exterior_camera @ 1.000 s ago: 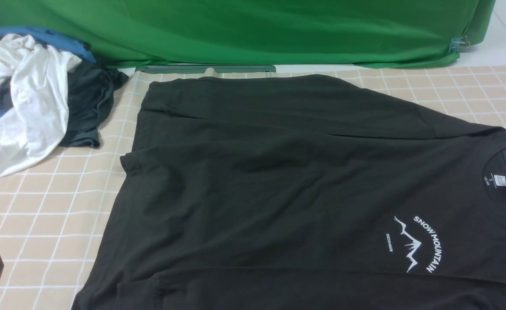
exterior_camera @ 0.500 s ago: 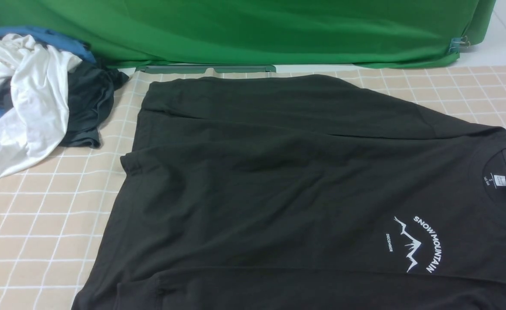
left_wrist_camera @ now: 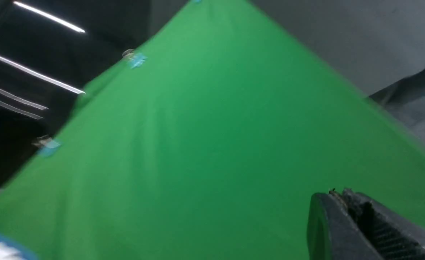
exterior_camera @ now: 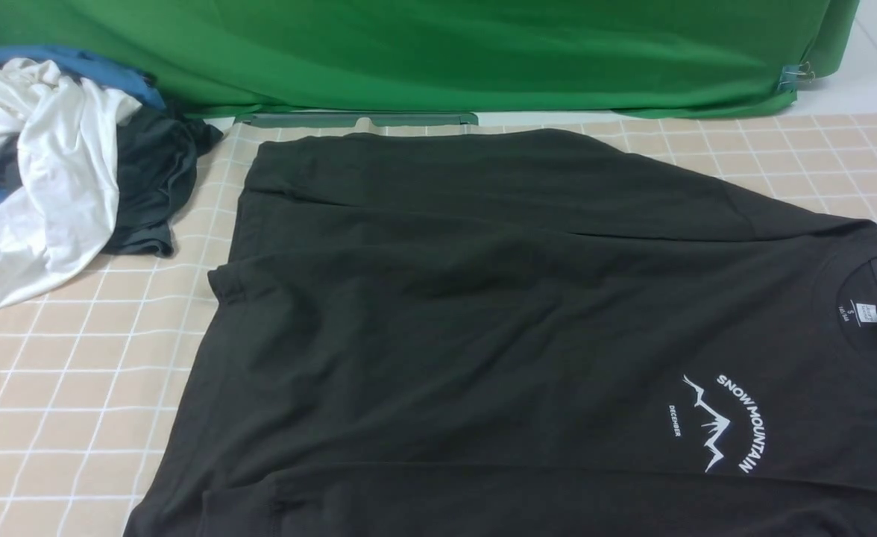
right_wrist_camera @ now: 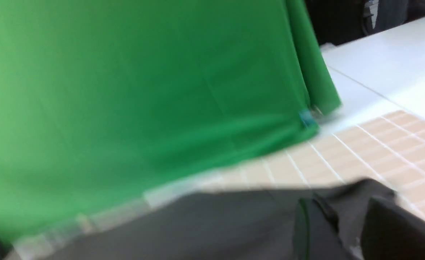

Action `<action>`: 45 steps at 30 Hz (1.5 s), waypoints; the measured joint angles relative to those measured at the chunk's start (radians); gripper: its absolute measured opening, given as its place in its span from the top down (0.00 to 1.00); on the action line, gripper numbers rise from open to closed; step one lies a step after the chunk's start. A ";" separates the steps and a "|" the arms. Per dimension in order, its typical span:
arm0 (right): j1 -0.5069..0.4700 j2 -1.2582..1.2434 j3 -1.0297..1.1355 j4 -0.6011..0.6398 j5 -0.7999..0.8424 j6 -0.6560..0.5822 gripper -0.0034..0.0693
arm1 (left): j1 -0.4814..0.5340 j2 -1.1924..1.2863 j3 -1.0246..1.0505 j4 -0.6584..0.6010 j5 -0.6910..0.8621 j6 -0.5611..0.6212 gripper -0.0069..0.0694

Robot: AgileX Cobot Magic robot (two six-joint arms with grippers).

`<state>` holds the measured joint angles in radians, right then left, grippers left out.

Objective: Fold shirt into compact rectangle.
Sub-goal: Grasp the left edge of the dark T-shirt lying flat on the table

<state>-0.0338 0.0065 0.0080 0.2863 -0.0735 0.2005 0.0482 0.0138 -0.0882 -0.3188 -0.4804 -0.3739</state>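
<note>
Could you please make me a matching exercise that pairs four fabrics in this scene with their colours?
Things:
1. shirt
2. backdrop
3. top garment of the pile
4. tablecloth

Colours:
a. white
b. green
c. black with a white mountain print
d. beige with a white grid

Pairs: 1-c, 2-b, 3-a, 4-d
</note>
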 joint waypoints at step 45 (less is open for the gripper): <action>0.329 0.819 -0.818 0.059 0.915 -0.370 0.90 | -0.442 1.393 -0.476 0.333 1.106 0.167 0.52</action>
<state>0.2949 0.8259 -0.8100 0.3454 0.8415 -0.1690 -0.3941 1.4065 -0.5644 0.0145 0.6257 -0.2068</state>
